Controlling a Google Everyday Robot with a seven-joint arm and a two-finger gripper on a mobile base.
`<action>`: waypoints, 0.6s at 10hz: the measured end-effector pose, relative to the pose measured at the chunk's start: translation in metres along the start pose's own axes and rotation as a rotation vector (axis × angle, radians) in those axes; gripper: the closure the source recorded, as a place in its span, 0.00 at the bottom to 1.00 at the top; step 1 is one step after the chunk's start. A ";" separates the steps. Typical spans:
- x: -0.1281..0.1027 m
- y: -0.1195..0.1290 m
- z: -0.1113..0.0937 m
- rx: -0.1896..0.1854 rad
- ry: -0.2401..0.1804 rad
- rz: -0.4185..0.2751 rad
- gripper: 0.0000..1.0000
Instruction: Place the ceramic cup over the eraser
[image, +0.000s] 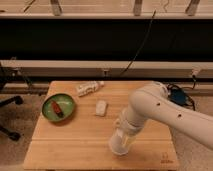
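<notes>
The gripper (121, 145) is low at the front of the wooden surface (75, 137), the small white ceramic cup (119, 143) right there; can't tell its jaws. Black eraser is hidden, so placement looks close but unconfirmed.

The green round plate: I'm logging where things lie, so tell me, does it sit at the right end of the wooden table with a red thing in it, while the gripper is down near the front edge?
Not quite: the camera view shows the green round plate at the left end of the wooden table, not the right. It does hold a red thing, and the gripper is down near the front edge.
</notes>
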 end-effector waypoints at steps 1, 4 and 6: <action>0.000 0.001 0.006 0.002 0.003 0.004 1.00; 0.002 0.002 0.023 0.005 0.015 0.001 1.00; 0.004 0.002 0.033 0.012 0.029 0.000 0.99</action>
